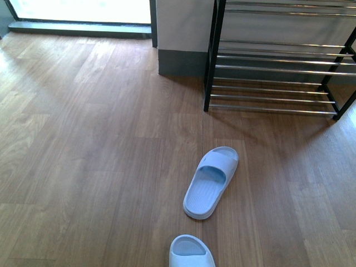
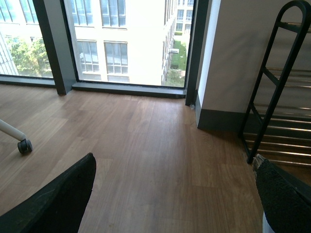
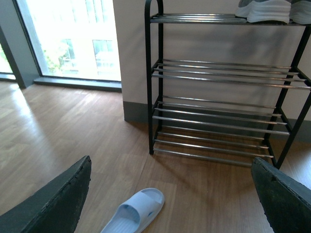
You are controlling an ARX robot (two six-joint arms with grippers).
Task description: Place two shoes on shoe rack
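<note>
The left claw [image 2: 175, 160] and right claw [image 3: 171, 162] both gape wide, empty. On the floor [image 1: 83, 139], the near slide [image 1: 192, 251] lies closest; the far slide [image 1: 211, 181] points lengthwise toward the shoe rack [image 1: 212, 55], ahead of the right claw, probably the nearer arm.

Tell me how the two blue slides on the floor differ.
The far slide shows whole; the near slide is cut off by the front view's edge. The far slide lies closer to the rack, the near slide further from it. Both are pale blue, sole down on the wood floor.
</note>
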